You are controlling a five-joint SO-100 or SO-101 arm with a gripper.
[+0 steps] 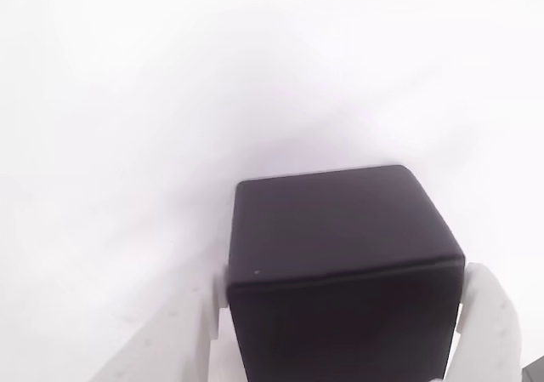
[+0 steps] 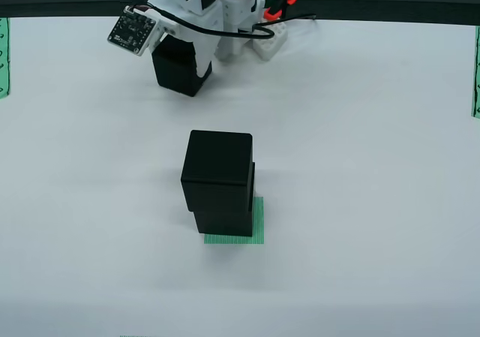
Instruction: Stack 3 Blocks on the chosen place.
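blocks (image 2: 217, 181): all matte black | square patch (image 2: 257, 218): fine green-and-white stripes | gripper (image 1: 340, 331): white | table (image 2: 375, 164): plain white

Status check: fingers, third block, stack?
Gripper closing on third block, near the base. Two blocks stacked on green patch. White table between them bare.

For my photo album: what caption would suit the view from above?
White arm's gripper closes on a third black cube while two cubes sit stacked on the green striped patch.
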